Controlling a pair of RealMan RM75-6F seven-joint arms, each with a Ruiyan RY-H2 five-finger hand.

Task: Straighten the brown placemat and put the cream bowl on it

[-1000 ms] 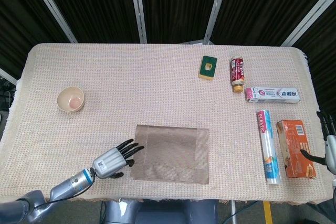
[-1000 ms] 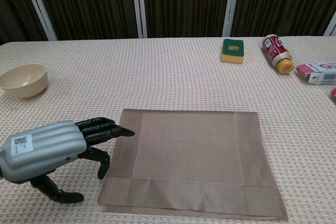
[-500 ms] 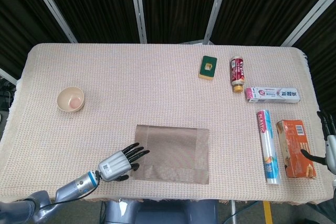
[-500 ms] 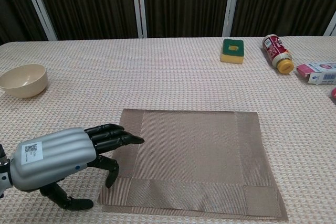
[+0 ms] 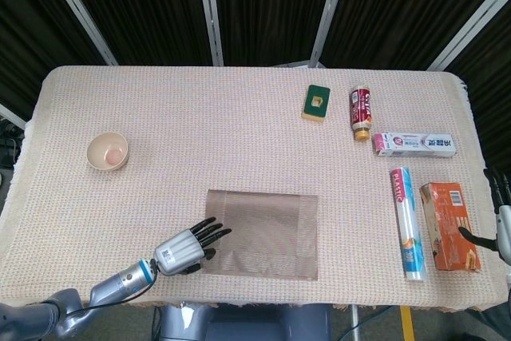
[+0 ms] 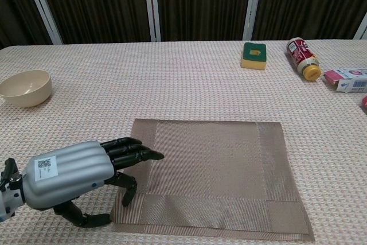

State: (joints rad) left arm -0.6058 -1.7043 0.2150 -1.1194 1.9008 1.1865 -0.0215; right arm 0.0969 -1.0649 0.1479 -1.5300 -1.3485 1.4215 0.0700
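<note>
The brown placemat (image 6: pixel 209 173), long axis along the tabletop's near edge, was reached at its left border by the empty, spread-fingered left hand (image 6: pixel 74 173).

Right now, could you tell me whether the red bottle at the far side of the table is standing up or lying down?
Lying down: the red bottle rests on its side on the tablecloth, yellow cap toward the robot.
</note>
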